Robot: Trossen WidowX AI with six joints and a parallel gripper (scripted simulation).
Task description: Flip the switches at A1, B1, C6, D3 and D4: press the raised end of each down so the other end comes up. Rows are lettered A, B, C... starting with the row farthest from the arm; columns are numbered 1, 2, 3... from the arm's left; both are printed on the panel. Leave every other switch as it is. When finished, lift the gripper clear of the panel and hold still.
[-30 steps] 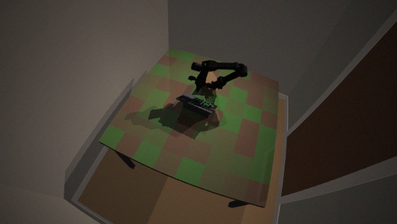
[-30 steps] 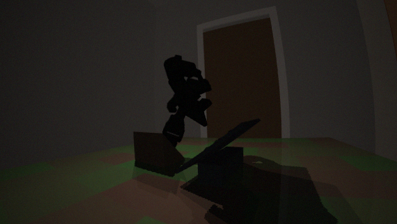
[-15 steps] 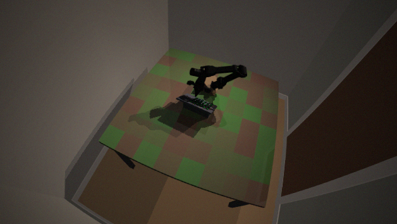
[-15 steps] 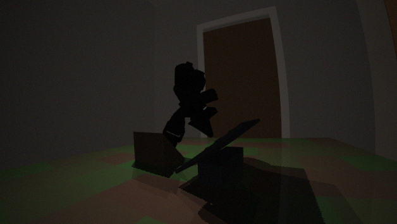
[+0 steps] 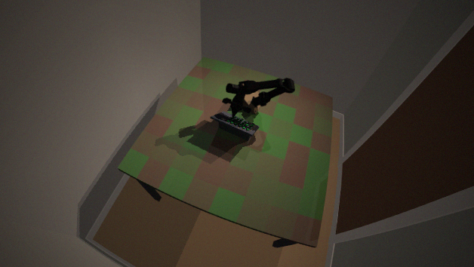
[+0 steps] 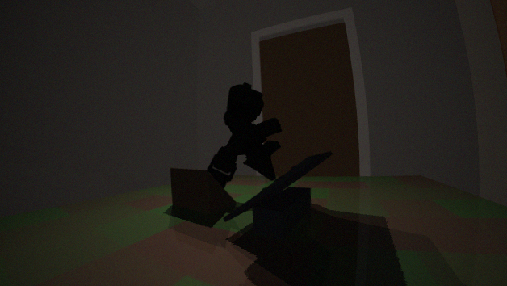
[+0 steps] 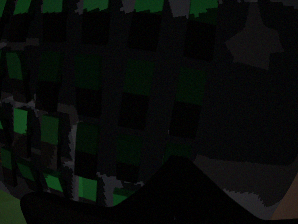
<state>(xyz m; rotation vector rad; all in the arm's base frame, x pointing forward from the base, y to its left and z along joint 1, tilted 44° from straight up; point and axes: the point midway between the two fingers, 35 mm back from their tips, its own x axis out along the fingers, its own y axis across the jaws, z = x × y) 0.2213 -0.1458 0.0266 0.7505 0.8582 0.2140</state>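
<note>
The tilted dark switch panel (image 5: 253, 130) (image 6: 311, 162) (image 7: 240, 110) stands raised on a block. Its switches show green and black halves. My gripper (image 5: 234, 116) (image 6: 274, 178) (image 7: 177, 163) is shut and empty, pointing down at the panel. Its tip is at or just above the surface; contact cannot be told. In the wrist view, the tip covers the lower part of the rightmost switch (image 7: 177, 149) in the third visible row, which looks like C6. The rightmost switch above it (image 7: 187, 100) is uncovered. Printed labels are not readable, and the gripper hides part of the bottom row.
A brown box (image 6: 194, 194) stands on the table near the arm's base, on the low side of the panel. The patchwork table (image 5: 234, 204) (image 6: 121, 258) carries the panel and arm. Dark shadows fall across the panel and table. Walls rise behind the table.
</note>
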